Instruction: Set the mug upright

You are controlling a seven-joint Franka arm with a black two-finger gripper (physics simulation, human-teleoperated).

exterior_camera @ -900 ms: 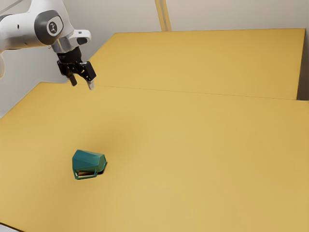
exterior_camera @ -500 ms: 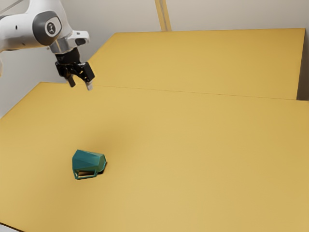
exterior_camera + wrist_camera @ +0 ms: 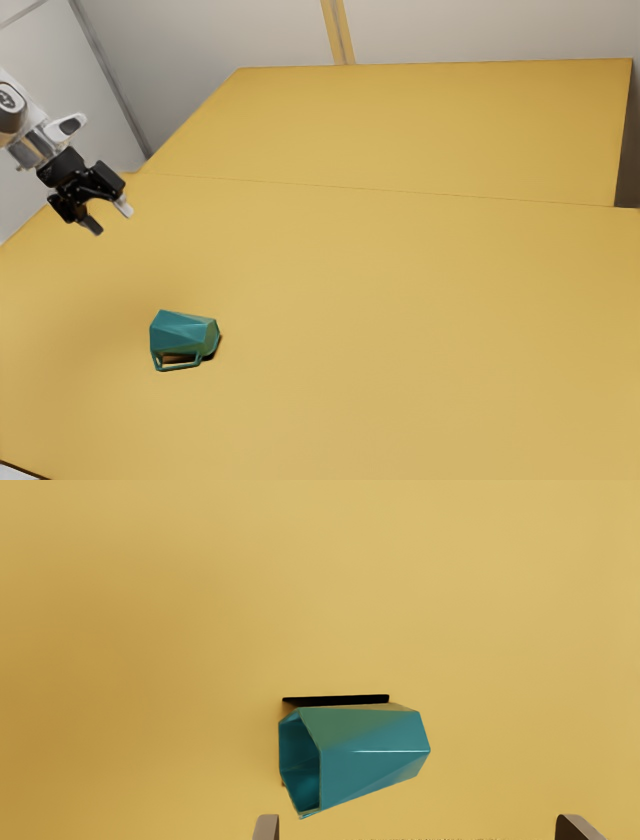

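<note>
My gripper hangs in the air at the exterior view's left, above and apart from the mug. In the wrist view the gripper stands open, its two fingertips wide apart with nothing between them. The teal faceted mug lies on its side on the yellow table, its handle toward the exterior view's near edge. In the wrist view the mug shows its hollow mouth at one end and lies just ahead of the fingertips; its handle is not clearly visible there.
A dark strip runs along one side of the mug. Behind the near tabletop, past a thin seam, lies another yellow surface, with a pale wall beyond it.
My arm and gripper have swung toward the exterior view's left and somewhat lower, and the hand has tilted. The mug has not moved.
</note>
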